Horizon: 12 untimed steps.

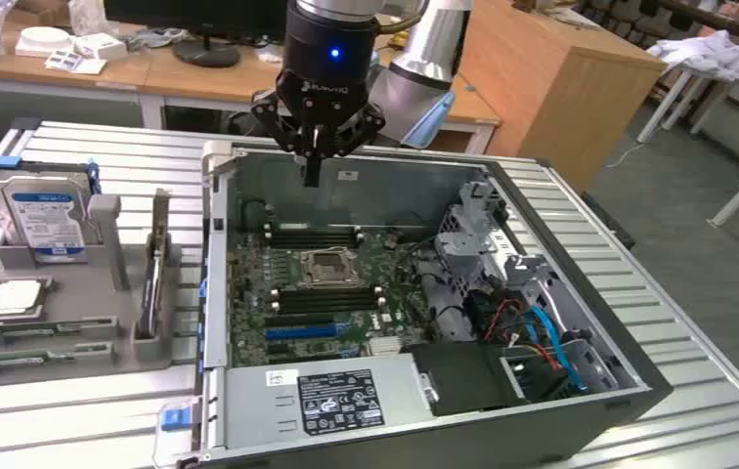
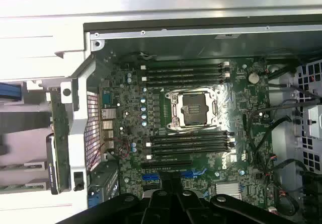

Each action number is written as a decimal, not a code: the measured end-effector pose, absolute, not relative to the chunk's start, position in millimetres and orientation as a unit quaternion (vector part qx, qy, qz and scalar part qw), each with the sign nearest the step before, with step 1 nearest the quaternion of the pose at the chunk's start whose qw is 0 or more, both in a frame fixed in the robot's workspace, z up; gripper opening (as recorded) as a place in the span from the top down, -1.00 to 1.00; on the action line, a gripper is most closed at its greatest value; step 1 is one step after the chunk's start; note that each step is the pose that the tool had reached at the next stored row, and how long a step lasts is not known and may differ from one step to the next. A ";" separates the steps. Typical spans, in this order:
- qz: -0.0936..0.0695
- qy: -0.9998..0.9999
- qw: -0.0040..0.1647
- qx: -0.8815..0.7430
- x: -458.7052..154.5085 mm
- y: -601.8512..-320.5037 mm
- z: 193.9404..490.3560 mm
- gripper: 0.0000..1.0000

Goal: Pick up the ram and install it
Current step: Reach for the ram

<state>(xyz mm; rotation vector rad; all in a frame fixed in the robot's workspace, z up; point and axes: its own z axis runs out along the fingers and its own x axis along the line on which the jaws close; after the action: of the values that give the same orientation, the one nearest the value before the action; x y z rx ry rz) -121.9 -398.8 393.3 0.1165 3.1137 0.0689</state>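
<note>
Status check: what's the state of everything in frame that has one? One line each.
gripper, shut, hanging over the far end of the case
ram, lying in the gray holder, not picked up
computer case, on its side, side panel off
CPU socket, empty
memory slots, look empty
hard drive, upright in the holder
processor chip, flat in the holder

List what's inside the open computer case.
Motherboard with a processor socket, dark memory slots either side, blue and black cables, a drive cage. The labelled power supply hides whatever lies beneath it.
</note>
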 end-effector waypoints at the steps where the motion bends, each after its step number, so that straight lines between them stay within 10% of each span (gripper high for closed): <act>1: 0.022 0.999 0.012 0.037 -121.9 -398.9 393.3 0.79; 12: 0.022 0.999 0.012 0.038 -122.6 -398.8 393.3 0.79</act>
<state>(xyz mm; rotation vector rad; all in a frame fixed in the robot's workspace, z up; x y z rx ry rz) -122.6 -398.8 393.3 0.1169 3.1137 0.0689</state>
